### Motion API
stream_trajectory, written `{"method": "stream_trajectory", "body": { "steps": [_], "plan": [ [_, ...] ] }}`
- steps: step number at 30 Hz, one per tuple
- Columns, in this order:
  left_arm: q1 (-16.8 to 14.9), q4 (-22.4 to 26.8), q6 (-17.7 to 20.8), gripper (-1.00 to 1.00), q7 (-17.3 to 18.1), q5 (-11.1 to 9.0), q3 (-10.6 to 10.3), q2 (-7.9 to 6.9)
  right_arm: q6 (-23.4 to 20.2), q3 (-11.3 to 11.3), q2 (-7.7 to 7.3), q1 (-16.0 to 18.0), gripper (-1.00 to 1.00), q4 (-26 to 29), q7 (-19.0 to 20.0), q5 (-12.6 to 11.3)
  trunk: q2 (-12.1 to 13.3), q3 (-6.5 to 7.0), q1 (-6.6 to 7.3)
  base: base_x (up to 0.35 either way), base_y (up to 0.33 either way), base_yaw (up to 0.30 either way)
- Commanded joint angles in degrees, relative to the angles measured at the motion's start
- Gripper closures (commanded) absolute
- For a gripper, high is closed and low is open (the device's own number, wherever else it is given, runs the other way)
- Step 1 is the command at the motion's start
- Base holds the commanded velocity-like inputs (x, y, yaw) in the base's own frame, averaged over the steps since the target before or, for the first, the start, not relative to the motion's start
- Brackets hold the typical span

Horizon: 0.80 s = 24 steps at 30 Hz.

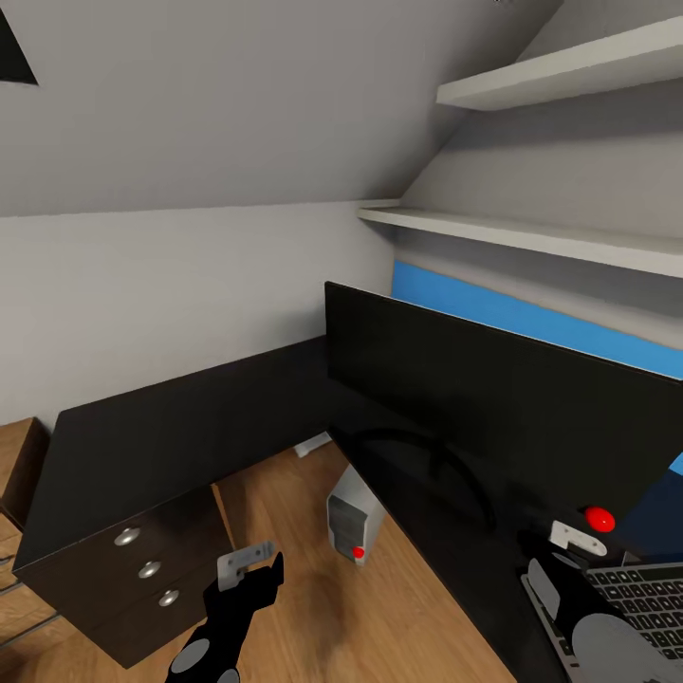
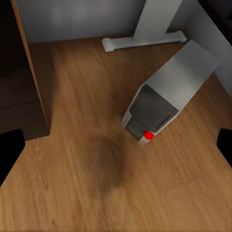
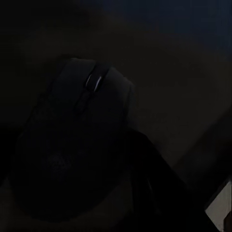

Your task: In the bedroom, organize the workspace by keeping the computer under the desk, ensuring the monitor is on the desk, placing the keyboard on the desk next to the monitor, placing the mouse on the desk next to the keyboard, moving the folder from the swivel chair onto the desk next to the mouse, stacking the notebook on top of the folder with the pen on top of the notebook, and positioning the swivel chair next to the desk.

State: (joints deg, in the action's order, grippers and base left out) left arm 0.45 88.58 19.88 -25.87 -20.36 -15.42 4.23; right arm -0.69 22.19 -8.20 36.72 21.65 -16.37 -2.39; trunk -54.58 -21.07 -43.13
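The wide black monitor stands on the glossy black desk. Under the desk the small grey computer stands on the wood floor, red light facing me; the left wrist view looks down on the computer. My left gripper hangs open above the floor in front of the drawers, short of the computer, and holds nothing. The keyboard lies on the desk at the lower right. My right gripper is over the desk beside it. The dark mouse sits right under the right wrist camera, too dark to see the fingers.
A black drawer unit with silver knobs carries the desk's left wing. The white pedestal foot rests on the floor behind the computer. White shelves and a blue wall panel sit behind the monitor under the sloped ceiling.
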Motion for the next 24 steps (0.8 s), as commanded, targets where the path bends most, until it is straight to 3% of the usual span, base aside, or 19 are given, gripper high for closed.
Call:
{"method": "stream_trajectory", "body": {
  "steps": [1, 13, 24],
  "plan": [
    [-0.01, 0.1, 0.11, -1.0, -0.41, -0.48, -0.05, -0.01, -0.02, 0.02, 0.02, 0.02, 1.0, 0.05, -0.16, -0.43, 0.37, 0.13, 0.22, 0.0, 0.0, 0.0],
    [-0.01, 0.01, 0.07, -1.0, -0.41, -0.48, -0.06, -0.01, 0.07, 0.0, 0.03, 0.02, 1.0, 0.12, -0.16, -0.43, 2.78, 1.21, 1.54, 0.0, 0.0, 0.0],
    [-0.01, 0.01, 0.08, -1.0, -0.41, -0.48, -0.05, -0.01, 0.16, -0.12, 0.16, 0.02, 1.0, 0.14, -0.12, -0.43, 2.78, 1.21, 1.54, 0.0, 0.0, 0.0]
  ]
}}
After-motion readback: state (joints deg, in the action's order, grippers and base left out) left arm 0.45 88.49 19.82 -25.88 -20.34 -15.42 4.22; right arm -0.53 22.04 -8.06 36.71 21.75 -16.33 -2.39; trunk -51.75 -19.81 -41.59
